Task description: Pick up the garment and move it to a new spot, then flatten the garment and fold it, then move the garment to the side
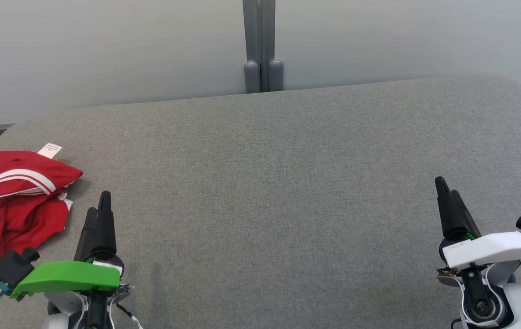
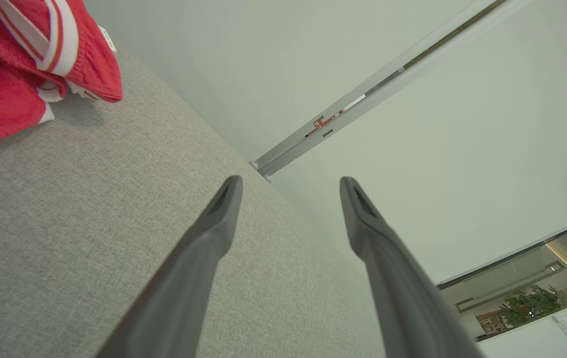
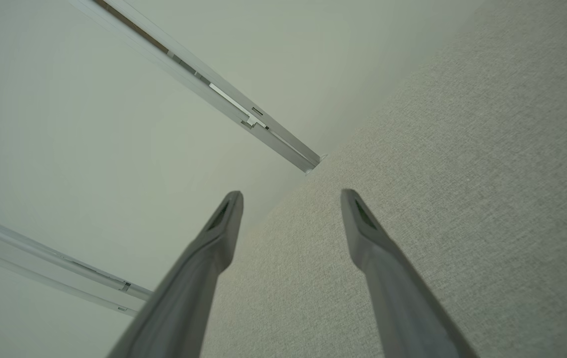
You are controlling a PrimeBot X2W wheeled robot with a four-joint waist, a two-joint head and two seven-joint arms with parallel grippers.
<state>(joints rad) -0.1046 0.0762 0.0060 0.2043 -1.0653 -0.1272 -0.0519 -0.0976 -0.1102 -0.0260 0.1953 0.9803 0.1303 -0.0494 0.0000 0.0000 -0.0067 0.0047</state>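
Observation:
A crumpled red garment [image 1: 11, 201] with white stripes and a small white label lies at the left edge of the grey table [image 1: 269, 183]. In the left wrist view the garment [image 2: 20, 54] fills the upper left corner. My left gripper [image 1: 98, 208] stands just right of the garment, apart from it, and is open with nothing between its fingers [image 2: 290, 184]. My right gripper [image 1: 447, 192] hovers at the table's right side, far from the garment. It is open and empty too [image 3: 290, 196].
A pale wall runs behind the table, with a grey post [image 1: 262, 45] at its middle. The table's far corners are rounded. Bare grey fabric stretches between the two grippers.

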